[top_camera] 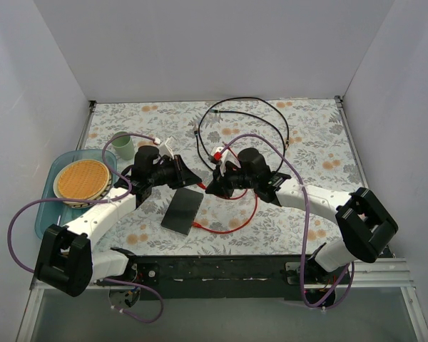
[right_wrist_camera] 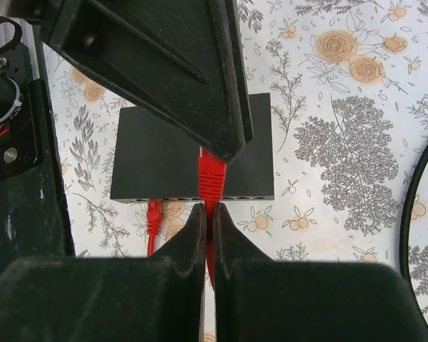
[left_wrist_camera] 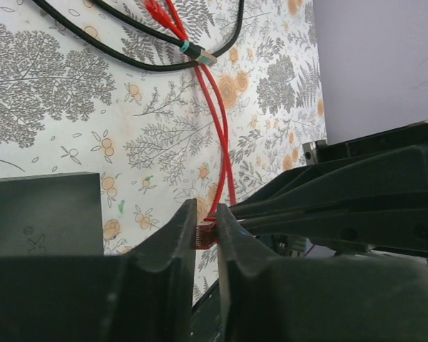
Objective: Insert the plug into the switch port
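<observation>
The left gripper (left_wrist_camera: 205, 214) was seen w/ its jaws drawn close together, clamped on the red plug (right_wrist_camera: 211, 178). Only a narrow slot was left btwn the jaws, and it was filled by the plug body. The right gripper (right_wrist_camera: 208, 214) was seen w/ its jaws pressed together on the red cable (left_wrist_camera: 217, 121), just behind the plug. The two grippers were nose to nose, so plug and cable were pinched from opposite sides.

In the R wrist view the plug was seen over the socket edge of the switch (right_wrist_camera: 150, 171). Whether it touched a socket couldn't be told. The switch was laid flat on the desk (top_camera: 307, 142), near the middle, btwn the two arms. A second red plug (right_wrist_camera: 154, 214) was seen against the same edge, further along; whether it was seated couldn't be told.

Faint marks were noted on the switch top in the L wrist view, too dim to be read. No other writing could be made out.

A connector w/ a green band (left_wrist_camera: 192, 50) was seen on the end of a black cable, lying across the red cable. A black cable (top_camera: 247, 98) was looped at the far side. A tan plate (top_camera: 82, 178) was set in a blue tray (top_camera: 48, 214) at the L, w/ a green cup (top_camera: 123, 146) just beyond the tray.
</observation>
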### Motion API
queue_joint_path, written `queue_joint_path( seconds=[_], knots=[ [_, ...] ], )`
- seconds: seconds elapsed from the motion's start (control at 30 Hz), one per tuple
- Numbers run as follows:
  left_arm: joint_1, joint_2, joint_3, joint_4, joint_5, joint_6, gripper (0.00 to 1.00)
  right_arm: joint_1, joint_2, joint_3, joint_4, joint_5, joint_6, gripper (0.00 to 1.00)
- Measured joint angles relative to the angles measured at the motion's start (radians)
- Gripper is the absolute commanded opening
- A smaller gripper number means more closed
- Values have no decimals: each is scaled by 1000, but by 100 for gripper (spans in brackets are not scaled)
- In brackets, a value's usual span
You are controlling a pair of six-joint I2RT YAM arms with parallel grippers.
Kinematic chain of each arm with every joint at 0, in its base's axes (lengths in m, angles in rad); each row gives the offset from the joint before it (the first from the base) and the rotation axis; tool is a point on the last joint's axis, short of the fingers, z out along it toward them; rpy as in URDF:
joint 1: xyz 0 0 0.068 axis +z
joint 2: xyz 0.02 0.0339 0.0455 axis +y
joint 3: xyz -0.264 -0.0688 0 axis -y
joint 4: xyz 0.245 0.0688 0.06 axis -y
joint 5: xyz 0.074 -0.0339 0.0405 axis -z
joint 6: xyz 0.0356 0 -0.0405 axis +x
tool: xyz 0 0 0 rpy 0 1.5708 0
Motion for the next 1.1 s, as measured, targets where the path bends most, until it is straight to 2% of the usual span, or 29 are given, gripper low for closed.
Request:
queue_joint_path(
  seconds=[0.1,0.13,0.17,0.27,0.37,0.43,0.63,0.7,0.83,0.87,0.9,1.03,1.07,1.1],
  knots=[
    [-5,0,0,23,9,-11,0,2,0,-6,-1,16,10,6],
    [-6,0,0,23,8,-11,0,2,0,-6,-2,20,15,12],
    [-6,0,0,23,8,-13,0,2,0,-6,-1,22,21,22],
    [-6,0,0,25,7,-16,0,4,0,-6,7,28,35,38],
    [-7,0,0,19,5,-16,0,10,0,-6,26,35,44,43],
    [-8,0,0,18,2,-16,0,13,0,-6,31,41,48,43],
    [-10,0,0,14,-1,-16,0,23,2,-5,44,50,53,41],
    [-10,0,0,14,-2,-16,0,24,4,-5,48,53,56,37],
    [-10,0,0,13,-1,-16,0,30,18,-4,52,66,66,19],
    [-10,0,0,13,-1,-15,0,30,23,-3,51,69,71,9],
    [-10,-1,0,12,-2,-14,0,30,29,0,52,72,73,5],
    [-9,-1,0,6,-15,-9,0,31,45,12,48,77,81,1],
    [-9,-1,0,5,-18,-9,1,32,45,13,47,80,82,1],
    [-9,-1,0,5,-18,-9,15,34,45,13,46,84,82,1]
  ],
)
